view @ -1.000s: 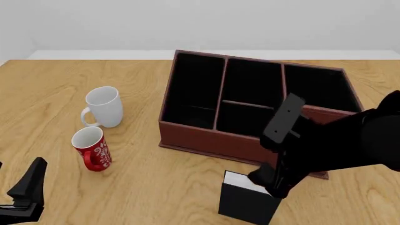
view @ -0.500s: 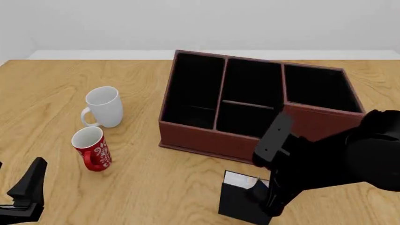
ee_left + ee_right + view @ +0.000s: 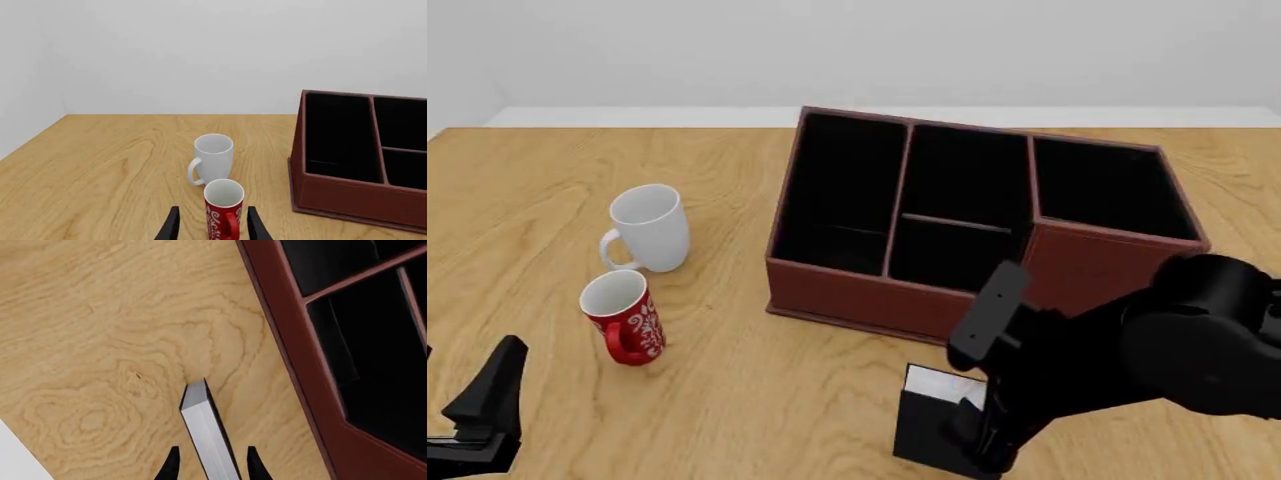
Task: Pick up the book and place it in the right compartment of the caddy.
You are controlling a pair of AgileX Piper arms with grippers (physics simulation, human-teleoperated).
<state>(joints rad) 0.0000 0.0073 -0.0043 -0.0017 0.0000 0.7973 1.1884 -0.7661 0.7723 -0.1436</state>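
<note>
The black book (image 3: 932,428) stands upright on the table near the front edge, just in front of the reddish-brown caddy (image 3: 854,290). My right gripper (image 3: 982,432) has come down over the book's right end. In the right wrist view its fingers straddle the book's white page edge (image 3: 203,425), and the gripper (image 3: 210,467) is open with a small gap on each side. The caddy's right compartment (image 3: 1108,185) has nothing in it. My left gripper (image 3: 487,405) hangs open at the front left, holding nothing.
A white mug (image 3: 650,228) and a red patterned mug (image 3: 623,317) stand left of the caddy. In the left wrist view the red mug (image 3: 223,207) lies ahead of the left gripper (image 3: 212,231), with the white mug (image 3: 213,157) beyond. The caddy's front wall (image 3: 293,355) is close beside the book.
My right arm has lowered towards the table, bringing its fingers down around the top of the book. The book, the mugs and the left arm have not moved.
</note>
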